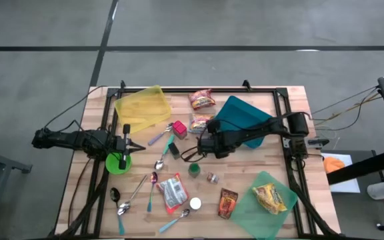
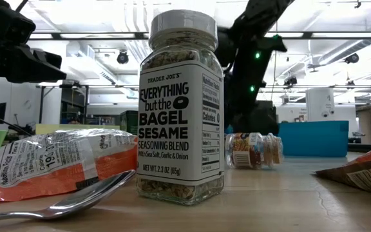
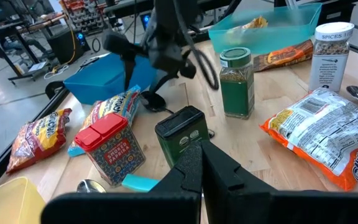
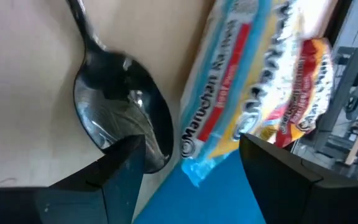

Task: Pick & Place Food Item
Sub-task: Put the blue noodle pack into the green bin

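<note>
A Maruchan ramen packet (image 4: 229, 106) lies flat on the wooden table (image 1: 245, 170), next to a teal tray (image 1: 245, 120). In the high view the packet (image 1: 201, 124) is toward the table's back, midway across. My right gripper (image 4: 194, 152) hovers open just above it, slanting down, with one finger over the bowl of a dark spoon (image 4: 123, 118) and the other over the packet's end. From above, that gripper (image 1: 202, 141) sits just near of the packet. My left gripper (image 3: 201, 168) waits shut at the table's left, above a green plate (image 1: 117, 162), holding nothing.
Around the packet stand a red paprika tin (image 3: 110, 146), a dark tin (image 3: 182, 130) and a green spice jar (image 3: 236, 81). A second snack packet (image 1: 201, 100) lies farther back. A yellow tray (image 1: 142, 107), a green tray (image 1: 272, 197), spoons and an orange packet (image 1: 172, 192) crowd the table.
</note>
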`<state>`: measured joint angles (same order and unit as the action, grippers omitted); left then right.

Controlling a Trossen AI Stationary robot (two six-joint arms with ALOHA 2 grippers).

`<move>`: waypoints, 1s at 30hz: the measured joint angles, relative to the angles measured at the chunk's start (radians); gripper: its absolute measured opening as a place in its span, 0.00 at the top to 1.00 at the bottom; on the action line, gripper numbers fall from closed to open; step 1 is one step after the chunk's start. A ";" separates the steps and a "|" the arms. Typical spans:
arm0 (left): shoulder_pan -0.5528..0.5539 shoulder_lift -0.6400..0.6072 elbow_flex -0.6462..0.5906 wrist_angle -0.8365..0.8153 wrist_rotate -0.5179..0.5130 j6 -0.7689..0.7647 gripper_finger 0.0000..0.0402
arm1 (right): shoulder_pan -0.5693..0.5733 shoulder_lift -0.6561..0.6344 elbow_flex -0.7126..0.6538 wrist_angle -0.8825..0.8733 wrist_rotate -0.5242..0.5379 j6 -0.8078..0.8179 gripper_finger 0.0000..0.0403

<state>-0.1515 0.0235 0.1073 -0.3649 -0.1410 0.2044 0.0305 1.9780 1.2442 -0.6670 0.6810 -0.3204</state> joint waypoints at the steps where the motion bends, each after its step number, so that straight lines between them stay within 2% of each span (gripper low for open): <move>1: 0.000 0.000 0.000 0.000 0.000 0.000 1.00 | -0.003 0.011 0.005 0.001 0.000 -0.001 0.36; 7: 0.000 0.000 0.000 0.000 0.000 0.000 1.00 | -0.013 0.031 0.026 -0.010 0.004 -0.006 0.36; 17: 0.000 0.000 0.000 0.000 0.000 0.000 1.00 | -0.043 -0.044 0.026 -0.009 0.000 0.022 0.36; 30: 0.000 0.000 0.000 0.000 0.000 0.000 1.00 | -0.054 -0.003 0.012 0.006 -0.035 0.013 0.36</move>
<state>-0.1513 0.0235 0.1073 -0.3649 -0.1413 0.2043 -0.0231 1.9747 1.2564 -0.6613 0.6464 -0.3078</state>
